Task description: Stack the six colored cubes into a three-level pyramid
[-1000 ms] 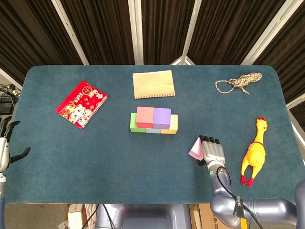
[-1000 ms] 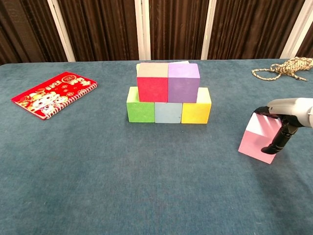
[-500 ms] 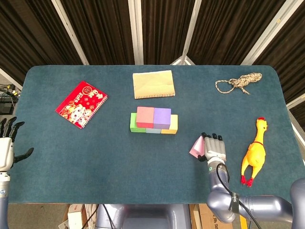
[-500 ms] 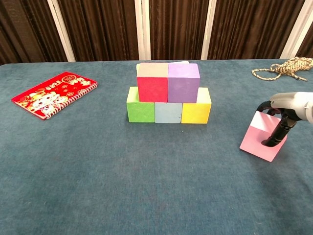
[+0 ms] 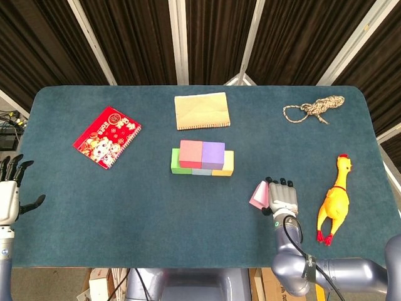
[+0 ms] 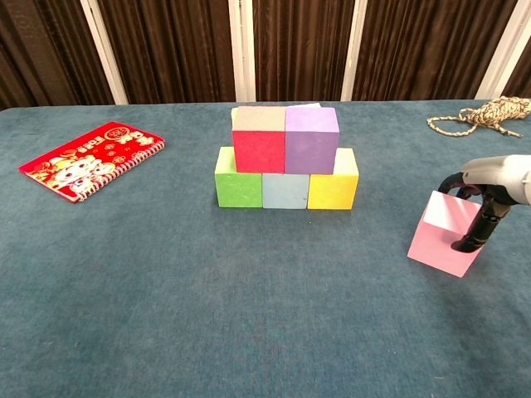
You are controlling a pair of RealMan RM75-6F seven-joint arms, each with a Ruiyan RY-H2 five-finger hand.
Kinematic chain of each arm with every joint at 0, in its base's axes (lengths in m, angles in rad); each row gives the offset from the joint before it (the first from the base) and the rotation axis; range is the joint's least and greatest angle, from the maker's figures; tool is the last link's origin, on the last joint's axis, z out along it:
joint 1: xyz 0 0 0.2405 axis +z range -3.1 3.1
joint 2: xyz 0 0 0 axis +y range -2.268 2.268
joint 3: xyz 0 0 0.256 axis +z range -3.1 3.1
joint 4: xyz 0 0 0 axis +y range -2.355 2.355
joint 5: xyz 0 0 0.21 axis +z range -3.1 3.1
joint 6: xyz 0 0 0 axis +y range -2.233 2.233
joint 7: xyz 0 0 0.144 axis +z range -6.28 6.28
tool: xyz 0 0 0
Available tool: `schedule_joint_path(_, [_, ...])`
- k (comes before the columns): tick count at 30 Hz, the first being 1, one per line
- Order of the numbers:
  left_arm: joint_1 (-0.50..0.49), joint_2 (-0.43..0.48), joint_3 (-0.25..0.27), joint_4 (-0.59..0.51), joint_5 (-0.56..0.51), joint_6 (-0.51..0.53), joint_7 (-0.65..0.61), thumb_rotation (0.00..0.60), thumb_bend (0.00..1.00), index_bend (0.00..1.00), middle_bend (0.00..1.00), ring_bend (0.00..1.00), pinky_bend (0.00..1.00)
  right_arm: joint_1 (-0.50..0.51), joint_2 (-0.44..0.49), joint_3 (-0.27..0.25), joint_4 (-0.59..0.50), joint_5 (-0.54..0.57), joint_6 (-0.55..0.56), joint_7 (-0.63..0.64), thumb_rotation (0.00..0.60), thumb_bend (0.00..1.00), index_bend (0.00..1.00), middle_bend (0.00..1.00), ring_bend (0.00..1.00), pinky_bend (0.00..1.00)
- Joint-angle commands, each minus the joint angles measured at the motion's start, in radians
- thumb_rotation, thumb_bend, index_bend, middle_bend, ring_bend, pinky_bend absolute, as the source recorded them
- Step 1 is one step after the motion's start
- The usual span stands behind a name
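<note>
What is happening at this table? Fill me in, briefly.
The robot is building a pyramid of cubes. Five are placed: green, light blue and yellow below, red and purple on top of them. The right hand has its fingers on the pink cube, tilted on the table to the right of the stack. The left hand waits open at the table's left edge.

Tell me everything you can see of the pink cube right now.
The pink cube looks matte and plain, with sharp edges and a paler top face. It sits tilted on the blue table, one corner low, right of the five-block stack and apart from it. The right hand grips it, a dark finger pressed on its front face.
</note>
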Motion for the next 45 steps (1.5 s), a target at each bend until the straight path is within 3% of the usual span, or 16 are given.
schedule_joint_path(1, [0.001,0.0,-0.002,-0.001,0.0,0.0,0.003,0.6,0.22,0.2,0.07,0.0,0.06,-0.003,-0.007,0.005,-0.002,-0.013,0.015,0.004,0.6,0.34,0.14,0.22,0.0,0.0])
schedule_joint_path(23, [0.009,0.0,-0.015,0.004,0.005,-0.001,-0.002,0.6,0.22,0.21,0.07,0.0,0.06,0.001,-0.064,0.035,0.005,-0.001,0.076,-0.047,0.6,0.34,0.14,0.24,0.01,0.0])
schedule_joint_path(33, [0.011,-0.007,-0.02,0.006,0.004,-0.002,0.0,0.6,0.22,0.22,0.07,0.0,0.06,-0.014,-0.086,0.035,0.036,-0.036,0.098,-0.048,0.6,0.34,0.16,0.33,0.09,0.0])
schedule_joint_path(45, [0.01,-0.015,-0.025,0.013,0.002,-0.005,0.003,0.6,0.22,0.22,0.07,0.0,0.06,-0.03,-0.094,0.045,0.033,-0.068,0.103,-0.047,0.6,0.34,0.17,0.36,0.14,0.0])
